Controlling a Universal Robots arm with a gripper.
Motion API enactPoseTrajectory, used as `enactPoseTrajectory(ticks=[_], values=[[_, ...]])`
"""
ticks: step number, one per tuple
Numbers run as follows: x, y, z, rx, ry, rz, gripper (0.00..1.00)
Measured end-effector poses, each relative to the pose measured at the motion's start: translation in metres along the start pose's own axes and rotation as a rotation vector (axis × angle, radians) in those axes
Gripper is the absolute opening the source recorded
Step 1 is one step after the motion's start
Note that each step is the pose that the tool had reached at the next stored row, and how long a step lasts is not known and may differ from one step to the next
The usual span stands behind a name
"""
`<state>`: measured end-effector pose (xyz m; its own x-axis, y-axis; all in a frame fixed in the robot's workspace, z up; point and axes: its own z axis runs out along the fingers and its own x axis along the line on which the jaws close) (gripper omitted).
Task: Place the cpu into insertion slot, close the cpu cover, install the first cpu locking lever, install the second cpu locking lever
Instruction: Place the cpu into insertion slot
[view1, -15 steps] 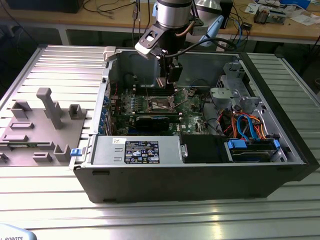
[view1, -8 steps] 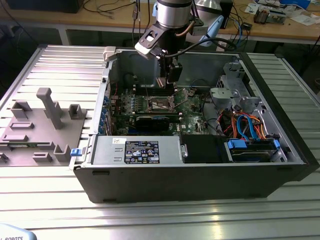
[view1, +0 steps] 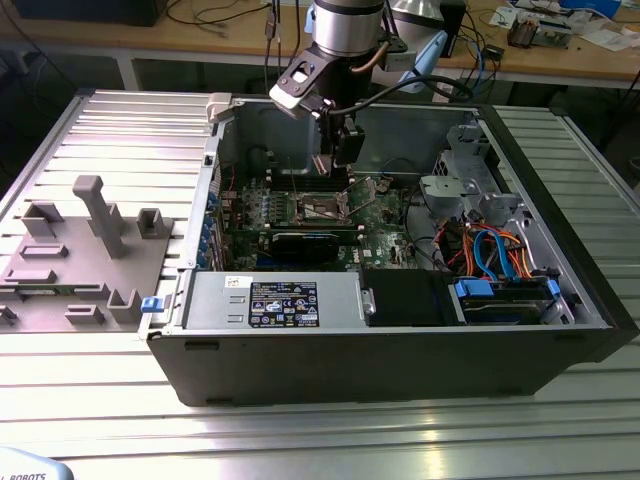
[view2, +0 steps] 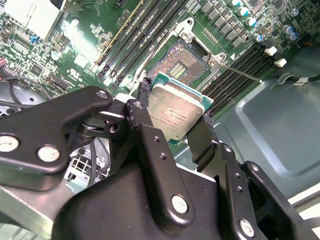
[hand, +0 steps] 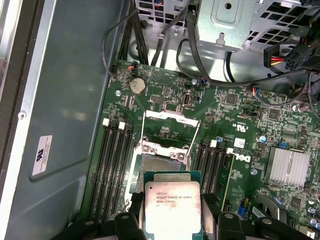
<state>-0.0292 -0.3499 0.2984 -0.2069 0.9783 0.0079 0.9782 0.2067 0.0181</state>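
My gripper (view2: 175, 120) is shut on the cpu (view2: 176, 111), a flat square chip with a dull silver top, held by two opposite edges between the black fingers (view2: 145, 120). The cpu hangs just above the green board, close beside the insertion slot (view2: 186, 59), a dark square socket that is open and bare. In the first wrist view the cpu (hand: 172, 205) overlaps the near edge of the insertion slot (hand: 162, 161). Beyond it the cpu cover (hand: 170, 115) is swung back and open. A thin metal locking lever (view2: 240, 73) sticks out beside the socket. From outside, the gripper (view1: 340, 165) is seen lowered into the case over the insertion slot (view1: 322, 207).
The open black computer case (view1: 380, 370) lies on a ribbed aluminium table. Long memory slots (hand: 112, 165) flank the socket. A black expansion card (view1: 300, 243), a power supply box (view1: 275, 300) and a drive cage with cables (view1: 490, 250) crowd the case. A grey fixture (view1: 80, 240) stands at the exterior view's left.
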Motion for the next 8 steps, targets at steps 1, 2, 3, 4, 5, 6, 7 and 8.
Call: enactPoseTrajectory(ticks=[1,2,3,4,5,6,7,8], values=[[0.0000,0.0000,0.0000,0.0000,0.0000,0.001,0.54],[0.0000,0.0000,0.0000,0.0000,-0.0001,0.001,0.54],[0.0000,0.0000,0.0000,-0.0001,0.0000,0.003,0.54],[0.0000,0.0000,0.0000,-0.0001,-0.0001,0.004,0.54],[0.0000,0.0000,0.0000,0.0000,-0.0001,0.004,0.54],[0.0000,0.0000,0.0000,0.0000,-0.0001,0.005,0.54],[0.0000,0.0000,0.0000,-0.0001,-0.0001,0.006,0.54],[0.0000,0.0000,0.0000,0.0000,-0.0001,0.006,0.54]])
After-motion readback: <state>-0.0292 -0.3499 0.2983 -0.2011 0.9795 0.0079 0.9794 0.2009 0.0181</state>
